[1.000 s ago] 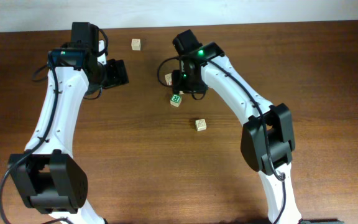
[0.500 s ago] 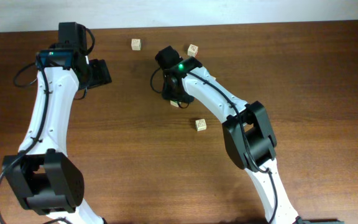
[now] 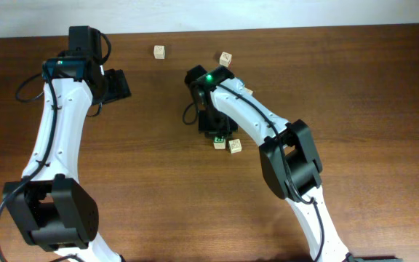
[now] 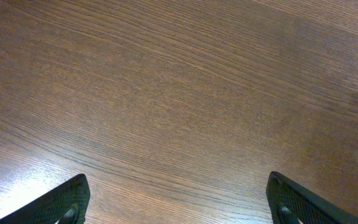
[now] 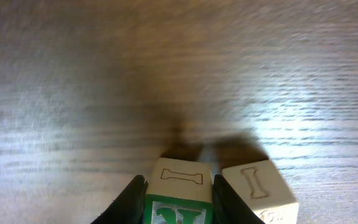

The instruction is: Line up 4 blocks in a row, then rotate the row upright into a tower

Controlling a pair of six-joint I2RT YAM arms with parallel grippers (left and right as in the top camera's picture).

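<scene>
Overhead, we list the surface [image 3: 384, 109]: left far block [image 3: 158, 52] and right far block [image 3: 225, 58] near the far edge, open wood around. Right wrist shows right gripper [image 5: 178, 193] clamped on the green-printed block [image 5: 180, 177], mid-surface, tan block [image 5: 257, 190] just beside. Left wrist: left gripper [image 4: 176, 186] spread wide over wood. White wall [image 3: 268, 13] behind.

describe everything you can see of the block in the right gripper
The green-faced block is a small light-wood alphabet cube. One face is pale wood with an outlined letter I; the adjoining face, nearest the wrist camera, is printed green with a white design cut off by the frame. The right gripper holds it squarely, a dark finger against each side. Another pale block marked I stands just past one finger. Whether the held block is lifted off the table cannot be told.
</scene>
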